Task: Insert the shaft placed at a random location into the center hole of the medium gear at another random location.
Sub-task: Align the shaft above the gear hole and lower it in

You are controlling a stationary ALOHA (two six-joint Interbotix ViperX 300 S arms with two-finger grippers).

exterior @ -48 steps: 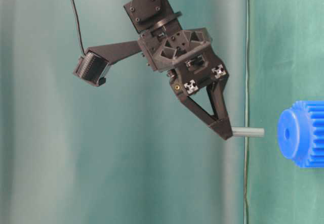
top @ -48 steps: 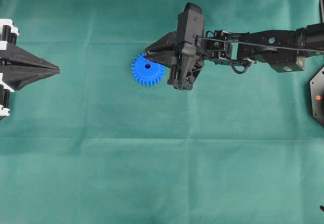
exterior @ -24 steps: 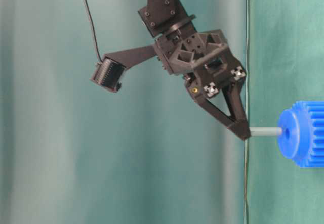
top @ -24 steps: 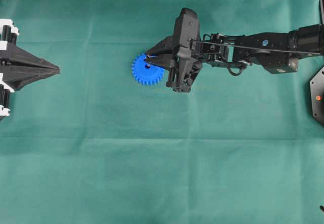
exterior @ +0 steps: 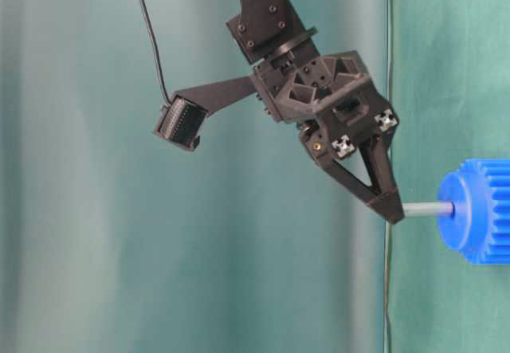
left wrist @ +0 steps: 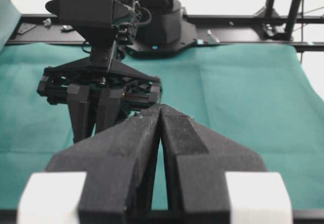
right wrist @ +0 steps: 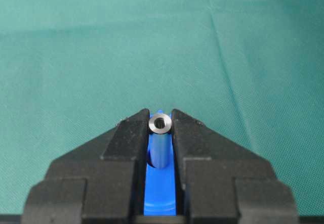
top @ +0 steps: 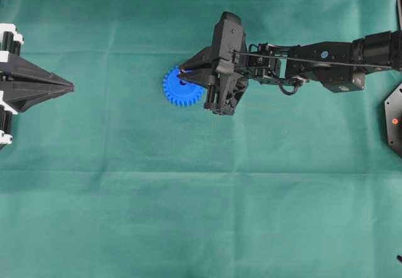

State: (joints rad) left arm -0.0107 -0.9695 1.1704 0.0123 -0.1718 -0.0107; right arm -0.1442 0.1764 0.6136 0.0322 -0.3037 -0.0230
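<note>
The blue medium gear [top: 178, 92] lies flat on the green cloth, left of the table's middle. My right gripper [top: 182, 72] hangs over it, shut on the top end of the silvery shaft [exterior: 426, 208]. In the table-level view the shaft's free end is at the center hole [exterior: 451, 208] of the gear's hub [exterior: 478, 221], not yet in it. The right wrist view looks straight down the shaft [right wrist: 160, 124], pinched between both fingers, with blue gear [right wrist: 159, 193] below it. My left gripper [top: 70, 88] rests shut and empty at the far left edge, its tips [left wrist: 160, 107] pressed together.
A green cloth [top: 188, 203] covers the whole table. A black base part [top: 394, 120] shows at the right edge. The right arm [top: 314, 61] stretches in from the right, above the cloth.
My right gripper has carried the shaft toward the gear: its tip was apart from the hub, then touching, and now is at the hole, not yet in it. The left arm has not moved.
</note>
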